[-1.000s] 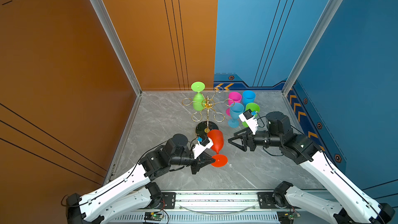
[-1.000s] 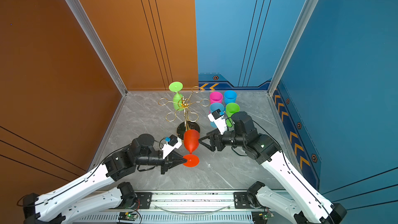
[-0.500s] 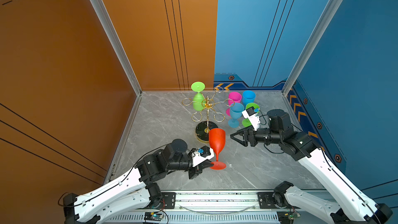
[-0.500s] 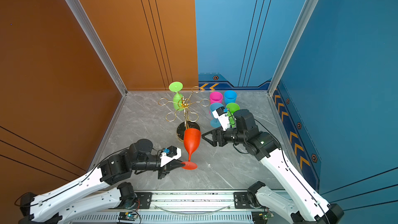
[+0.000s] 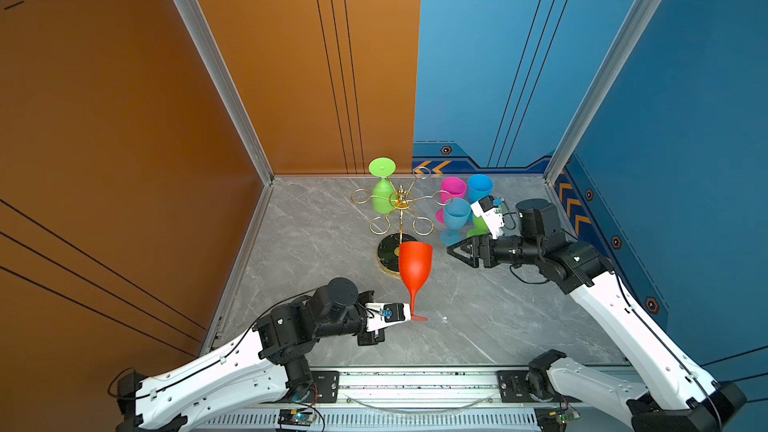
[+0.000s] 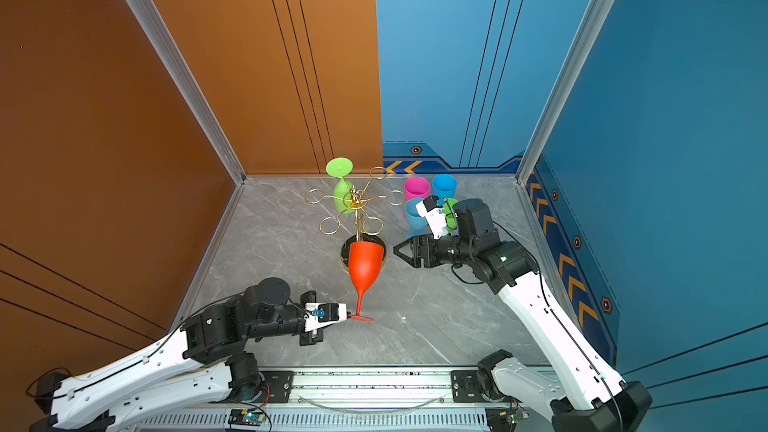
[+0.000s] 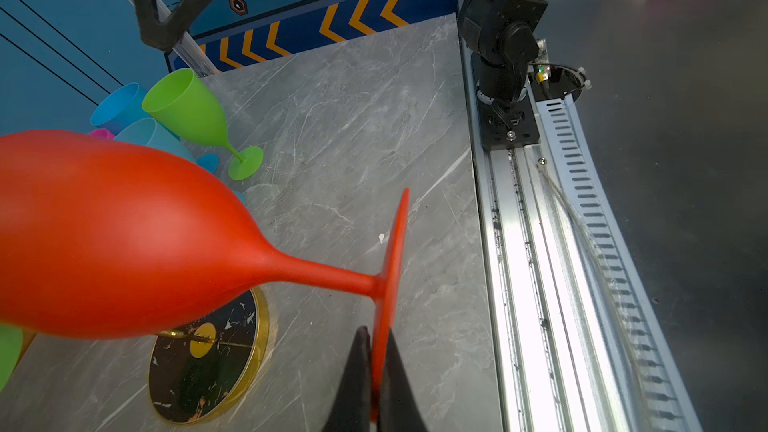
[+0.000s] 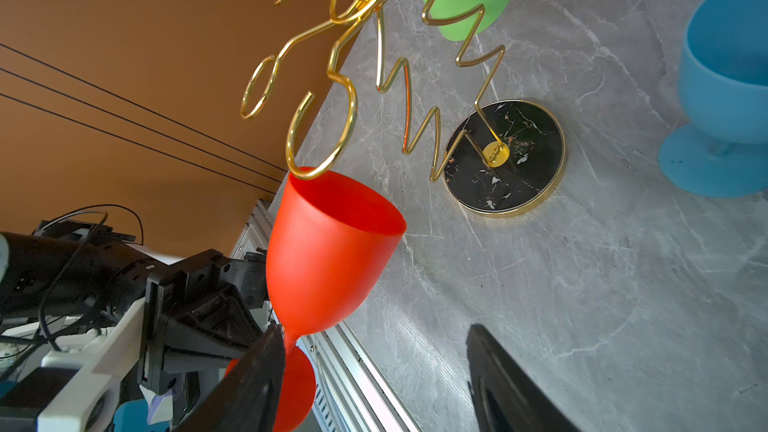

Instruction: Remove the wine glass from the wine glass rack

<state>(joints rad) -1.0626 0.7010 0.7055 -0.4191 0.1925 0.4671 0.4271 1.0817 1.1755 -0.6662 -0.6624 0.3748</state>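
Observation:
A red wine glass (image 5: 415, 263) (image 6: 365, 263) is held tilted just in front of the wine glass rack (image 5: 401, 199) (image 6: 355, 199), clear of its gold loops. My left gripper (image 5: 409, 317) (image 7: 376, 338) is shut on the rim of the glass's foot, well above the table. My right gripper (image 5: 455, 252) (image 8: 374, 330) hangs open to the right of the red bowl (image 8: 328, 251), holding nothing. A green wine glass (image 5: 382, 195) hangs upside down on the rack's far side. The rack's black marbled base (image 8: 505, 155) (image 7: 208, 351) sits behind the red glass.
Pink (image 5: 453, 189), blue (image 5: 480, 187) (image 5: 456, 214) and green (image 7: 187, 110) glasses stand grouped at the back right, beside my right wrist. Orange and blue walls close in three sides. A metal rail (image 5: 415, 380) runs along the front edge.
My left gripper has turned the red glass partway toward upright and lowered its foot toward the table. My right gripper has moved a little toward the back of the table.

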